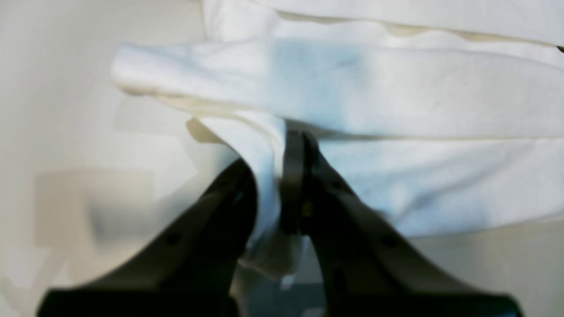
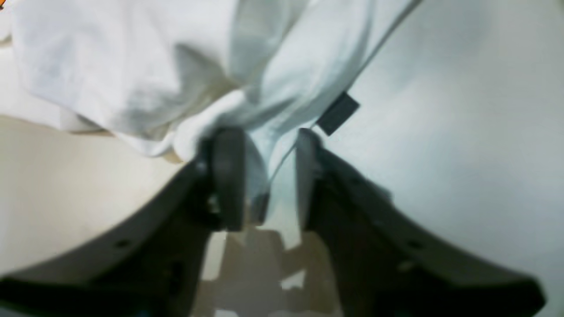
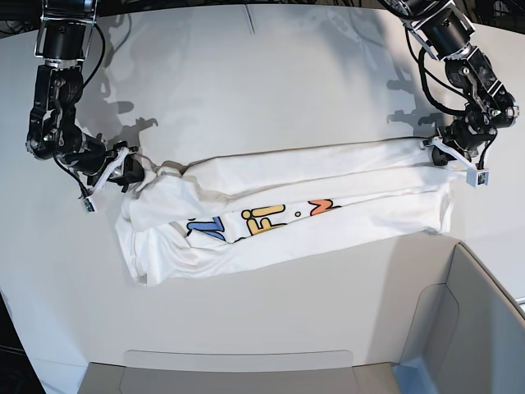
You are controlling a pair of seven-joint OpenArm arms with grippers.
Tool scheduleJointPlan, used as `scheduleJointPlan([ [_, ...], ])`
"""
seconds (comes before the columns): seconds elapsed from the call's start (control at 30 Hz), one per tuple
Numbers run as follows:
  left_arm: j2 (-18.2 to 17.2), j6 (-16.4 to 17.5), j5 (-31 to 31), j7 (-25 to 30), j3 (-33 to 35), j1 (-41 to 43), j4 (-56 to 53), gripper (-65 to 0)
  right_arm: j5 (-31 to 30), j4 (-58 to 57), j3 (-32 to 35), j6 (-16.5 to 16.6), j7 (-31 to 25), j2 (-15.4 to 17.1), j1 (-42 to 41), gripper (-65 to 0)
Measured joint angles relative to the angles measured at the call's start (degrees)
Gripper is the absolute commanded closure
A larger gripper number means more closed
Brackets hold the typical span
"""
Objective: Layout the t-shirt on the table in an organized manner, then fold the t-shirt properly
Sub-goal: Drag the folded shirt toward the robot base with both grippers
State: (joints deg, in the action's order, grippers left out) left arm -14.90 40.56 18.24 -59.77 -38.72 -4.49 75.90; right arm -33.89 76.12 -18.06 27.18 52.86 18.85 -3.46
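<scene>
The left gripper (image 1: 282,176) is clamped on a fold of the t-shirt (image 3: 287,205). The right gripper (image 2: 264,176) has cloth between its jaws — whether they pinch it I cannot tell; both wrist views are blurred. A dark label (image 2: 338,112) lies beside it. In the base view both arms reach down to opposite ends of the shirt, stretched rumpled across the table (image 3: 246,74) — its print partly folded under.
</scene>
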Motion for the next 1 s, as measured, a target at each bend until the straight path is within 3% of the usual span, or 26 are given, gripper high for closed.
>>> scheduleJointPlan([
  [0.03, 0.0, 0.02, 0.02, -0.02, 0.0, 0.0, 0.0, -1.8, 0.02, -0.07, -0.15, -0.02, 0.26, 0.0, 0.02, -1.1],
  [0.07, 0.0, 0.0, 0.02, -0.02, 0.0, 0.02, 0.0, -1.8, 0.02, -0.09, -0.24, -0.11, 0.24, 0.02, 0.15, 0.0],
  [0.33, -0.52, -0.2, -0.26, -0.04, 3.56, 0.7, 0.15, 0.0, -0.22, 2.05, -0.44, -0.11, 3.28, 1.84, 1.38, 0.0],
  [0.53, -0.5, -0.22, -0.2, 0.87, 3.63, 1.49, 0.2, 0.0, 1.16, 7.67, -7.52, -0.07, 5.68, 1.18, 6.29, 0.0],
  [0.8, -0.5, -0.24, -0.15, 1.44, 3.65, 3.08, 0.26, 0.0, 0.79, 7.93, -8.79, -0.13, 4.83, 1.6, 8.0, 0.0],
  [1.0, -0.63, -0.2, 1.4, 3.15, 3.76, 6.12, 0.63, 0.0, 1.18, 7.96, -14.93, -0.11, 5.66, 1.62, 9.57, 0.0],
])
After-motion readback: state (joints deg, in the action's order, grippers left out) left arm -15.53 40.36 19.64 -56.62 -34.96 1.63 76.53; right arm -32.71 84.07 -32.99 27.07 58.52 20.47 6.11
